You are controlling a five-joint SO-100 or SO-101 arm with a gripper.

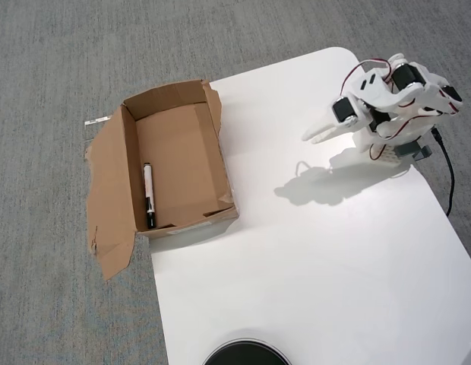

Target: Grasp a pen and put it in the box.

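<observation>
The pen [149, 195], white with a black cap, lies inside the brown cardboard box [220, 160] along its left wall in the overhead view. The box sits at the left edge of the white table, one torn flap [108, 190] splayed flat to the left. My gripper [317, 134] is folded back at the table's upper right, far from the box. Its white fingers point left, lie close together and hold nothing.
The white table [311, 274] stands on grey carpet [53, 76]. A black round object [247, 354] shows at the bottom edge. A black cable [448, 175] runs down from the arm's base at the right.
</observation>
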